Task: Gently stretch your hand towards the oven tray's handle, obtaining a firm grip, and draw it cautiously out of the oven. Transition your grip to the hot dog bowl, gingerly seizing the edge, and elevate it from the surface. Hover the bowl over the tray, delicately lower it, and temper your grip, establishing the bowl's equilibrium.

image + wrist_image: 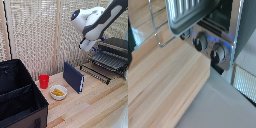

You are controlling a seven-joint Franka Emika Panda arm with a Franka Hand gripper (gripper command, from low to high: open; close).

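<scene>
The dark oven [119,46] stands at the exterior view's right; the wrist view shows its front with two knobs [208,46]. The oven tray [106,62], a solid metal pan with parallel ridges, sticks out of the oven's front. The thin wire edge of the rack under it also shows in the wrist view [159,36]. The hot dog bowl [58,92], white with yellow food, sits on the wooden table. My gripper [88,46] hangs above the tray's outer end, apart from it. Its fingers do not show clearly.
A dark blue book [73,76] stands upright between the bowl and the tray. A small red cup [44,81] stands beside the bowl. A large black fabric bin [17,97] fills the exterior view's left. A woven screen [40,35] backs the table.
</scene>
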